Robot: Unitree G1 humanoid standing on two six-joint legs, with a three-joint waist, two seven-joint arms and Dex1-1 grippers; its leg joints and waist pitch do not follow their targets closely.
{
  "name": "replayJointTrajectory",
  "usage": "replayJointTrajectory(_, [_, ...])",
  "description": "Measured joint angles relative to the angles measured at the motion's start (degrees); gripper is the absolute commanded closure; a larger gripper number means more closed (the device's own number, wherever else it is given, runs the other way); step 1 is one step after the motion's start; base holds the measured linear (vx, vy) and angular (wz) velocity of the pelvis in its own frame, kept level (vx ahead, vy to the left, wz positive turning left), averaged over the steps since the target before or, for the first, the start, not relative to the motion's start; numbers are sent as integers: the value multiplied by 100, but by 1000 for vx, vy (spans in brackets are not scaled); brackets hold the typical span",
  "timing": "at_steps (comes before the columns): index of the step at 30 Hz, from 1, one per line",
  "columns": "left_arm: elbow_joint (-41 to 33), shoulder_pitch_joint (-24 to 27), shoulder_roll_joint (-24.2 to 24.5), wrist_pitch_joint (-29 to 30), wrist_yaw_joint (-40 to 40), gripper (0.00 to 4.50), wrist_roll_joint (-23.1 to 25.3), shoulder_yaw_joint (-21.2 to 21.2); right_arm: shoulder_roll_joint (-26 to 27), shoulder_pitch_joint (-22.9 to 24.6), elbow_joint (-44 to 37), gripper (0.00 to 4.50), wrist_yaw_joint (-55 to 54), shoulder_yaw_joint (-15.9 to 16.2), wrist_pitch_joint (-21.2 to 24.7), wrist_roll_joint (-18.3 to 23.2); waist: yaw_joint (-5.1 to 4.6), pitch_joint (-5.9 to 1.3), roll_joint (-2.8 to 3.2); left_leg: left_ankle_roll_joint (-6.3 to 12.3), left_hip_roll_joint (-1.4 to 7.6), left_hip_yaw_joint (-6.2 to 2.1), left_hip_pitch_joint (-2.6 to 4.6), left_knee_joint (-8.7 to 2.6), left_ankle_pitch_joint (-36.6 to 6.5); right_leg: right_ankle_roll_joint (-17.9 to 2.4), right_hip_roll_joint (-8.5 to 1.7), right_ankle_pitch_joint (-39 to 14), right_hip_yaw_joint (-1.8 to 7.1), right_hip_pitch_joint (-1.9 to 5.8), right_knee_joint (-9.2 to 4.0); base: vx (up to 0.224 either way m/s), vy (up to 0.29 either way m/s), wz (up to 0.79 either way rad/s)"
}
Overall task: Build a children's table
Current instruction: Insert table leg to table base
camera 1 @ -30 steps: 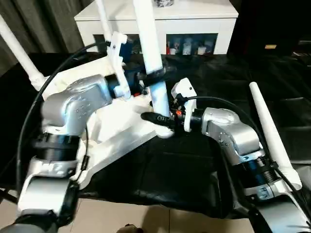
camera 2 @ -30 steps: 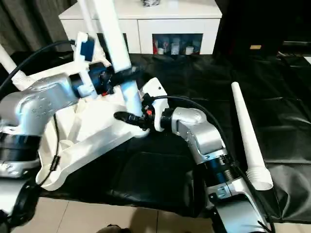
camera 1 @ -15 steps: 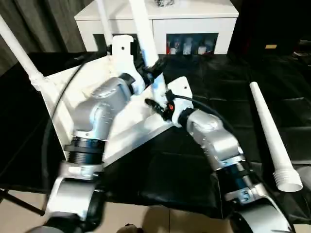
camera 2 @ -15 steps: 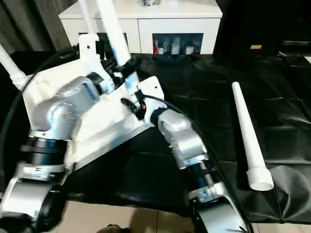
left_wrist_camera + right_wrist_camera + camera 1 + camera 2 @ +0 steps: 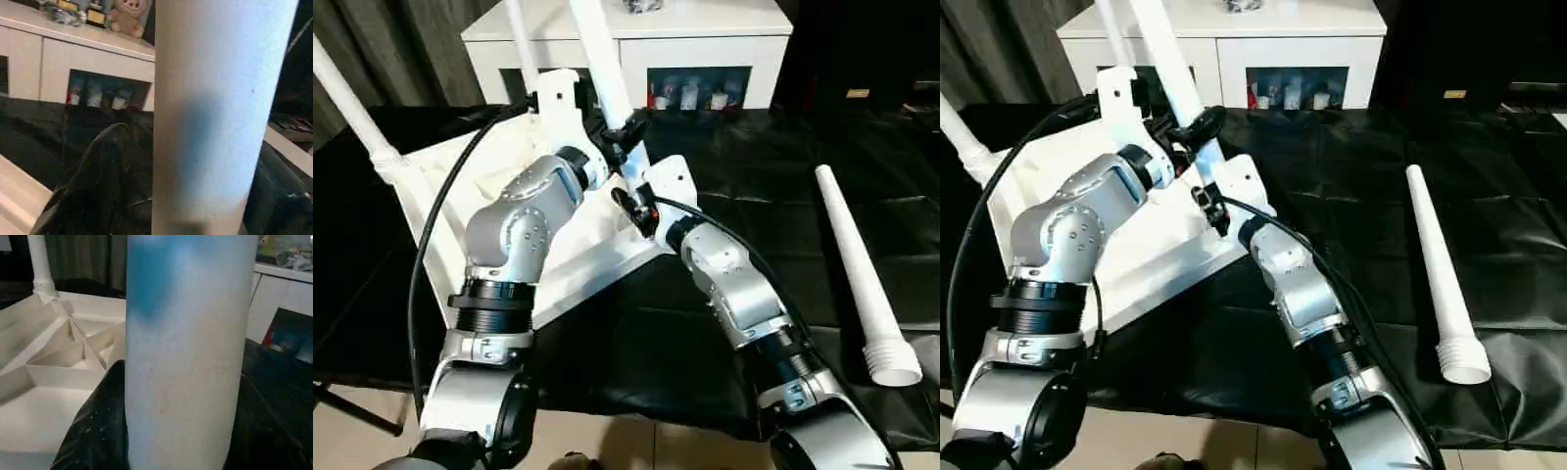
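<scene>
The white table top (image 5: 445, 196) lies upside down on the black cloth, ribbed underside up (image 5: 54, 357). Two legs stand screwed in at its left corner (image 5: 352, 98) and back corner (image 5: 521, 39). A third leg (image 5: 602, 59) rises from the corner nearest my right arm. My left gripper (image 5: 625, 130) is shut on this leg partway up. My right gripper (image 5: 628, 203) is shut on it lower down, near its base. Both wrist views show the leg (image 5: 215, 112) between black fingers (image 5: 98, 431). A fourth leg (image 5: 857, 269) lies loose on the cloth at the right.
A white cabinet (image 5: 705, 44) with glass doors stands behind the work, with small items and a plush toy (image 5: 124, 17) on top. The black cloth (image 5: 636, 343) covers a work table, with pale floor tiles (image 5: 607, 446) below its front edge. Dark curtains hang at the back left.
Both arms have reached farther forward, carrying the held leg and the table's near corner away from me. My right gripper has moved from beside the leg's foot onto its lower part.
</scene>
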Motion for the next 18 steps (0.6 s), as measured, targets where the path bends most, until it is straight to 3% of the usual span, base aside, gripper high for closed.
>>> replayJointTrajectory(2, [-47, 0, 33, 49, -155, 173, -123, 36, 10, 0, 0, 258, 56, -24, -106, 27, -1, 0, 0, 0, 0, 0, 0, 0, 0, 0, 0, 0, 0, 0, 1, 0, 0, 0])
replayJointTrajectory(3, [-79, 0, 51, 98, -220, 185, -177, 48, 11, 0, -1, 202, 80, -35, -131, 46, -2, 0, 0, 0, 0, 0, 1, 0, 0, 0, 0, 0, 0, 0, 1, 0, 0, 0])
replayJointTrajectory(9, [-345, 74, 542, 692, -1131, 233, -654, 33, -111, -15, -99, 147, 642, -251, -179, 469, -10, 0, 0, 0, 0, 0, 2, 0, 0, 0, 0, 0, 0, 0, 3, 0, 0, 0])
replayJointTrajectory(13, [-411, 119, 903, 915, -1664, 247, -716, -155, -305, -121, -279, 128, 1421, -418, 388, 969, -9, 0, -1, 0, 0, 0, 5, 0, 0, -1, 0, 0, 0, 1, 6, 0, 0, 0])
replayJointTrajectory(18, [-420, 146, 1338, 1172, -2537, 260, -861, -393, -868, -124, -478, 77, 2626, -106, 1090, 1228, 16, 0, -1, 1, 0, 1, 4, 0, 0, -1, 0, 0, 1, 2, 5, 0, 0, 0])
